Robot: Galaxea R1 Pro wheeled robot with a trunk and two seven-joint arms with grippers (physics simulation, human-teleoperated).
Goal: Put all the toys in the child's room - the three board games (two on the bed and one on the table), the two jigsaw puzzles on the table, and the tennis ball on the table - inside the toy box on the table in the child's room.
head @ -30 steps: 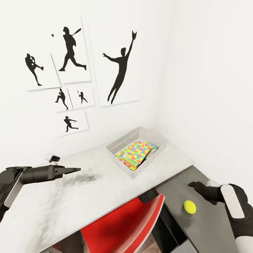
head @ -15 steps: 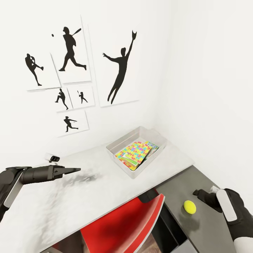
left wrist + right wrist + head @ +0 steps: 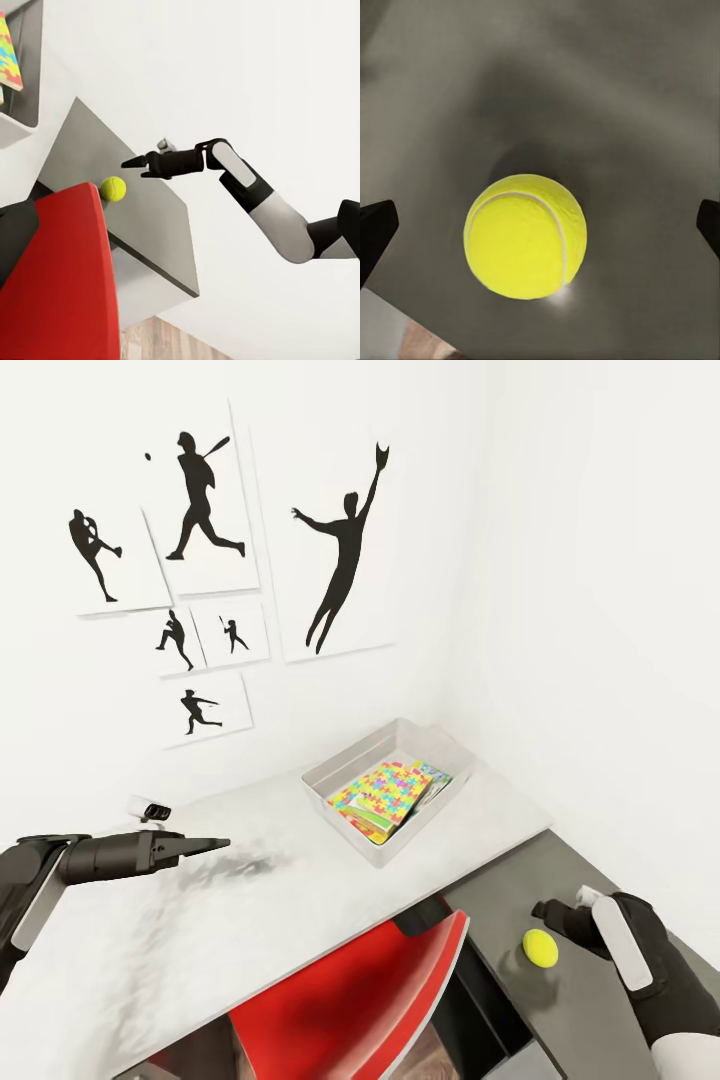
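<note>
Our right claw (image 3: pixel 545 910) hangs spread wide just above the tennis ball (image 3: pixel 540 948), gripping nothing. The ball rests on the dark worktop (image 3: pixel 590 1010). Our left claw (image 3: pixel 215 845) stands wide open.

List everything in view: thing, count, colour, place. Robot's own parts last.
tennis ball: one, yellow-green, on the dark grey side unit, outside the toy box
toy box: one, pale grey, on the table near the corner
jigsaw puzzles: multicolour, stacked in the toy box; count unclear
wall art: six white panels, black baseball silhouettes
chair: one, red, tucked under the table
left claw: black, over the table, holding nothing, open wide
right claw: black, open, just above the ball
</note>
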